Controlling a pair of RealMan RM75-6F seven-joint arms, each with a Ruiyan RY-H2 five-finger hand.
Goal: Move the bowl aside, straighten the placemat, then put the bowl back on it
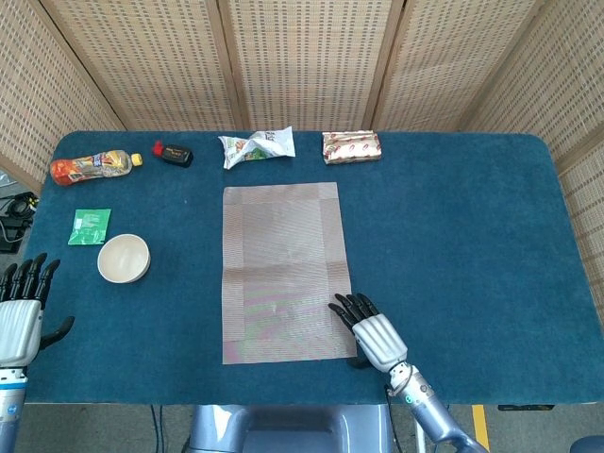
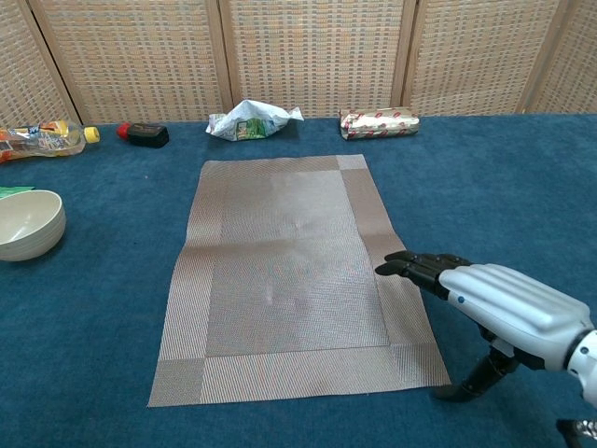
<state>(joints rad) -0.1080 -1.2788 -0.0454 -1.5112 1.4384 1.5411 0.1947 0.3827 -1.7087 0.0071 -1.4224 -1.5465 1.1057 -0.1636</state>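
The cream bowl [image 1: 124,258] [image 2: 28,224] stands empty on the blue cloth, left of the placemat and off it. The grey woven placemat [image 1: 281,269] [image 2: 284,280] lies flat in the middle of the table with its long side running away from me. My right hand [image 1: 370,332] [image 2: 494,299] hovers flat at the mat's near right edge, dark fingertips [image 2: 406,266] over the mat's border, holding nothing. My left hand [image 1: 21,307] is at the table's near left corner, fingers stretched forward, empty, a short way from the bowl. The chest view does not show it.
Along the far edge lie a juice bottle [image 1: 92,167] [image 2: 42,140], a small black and red item [image 1: 175,154] [image 2: 142,134], a crumpled snack bag [image 1: 257,145] [image 2: 250,121] and a wrapped bar [image 1: 351,146] [image 2: 378,122]. A green packet [image 1: 90,226] lies behind the bowl.
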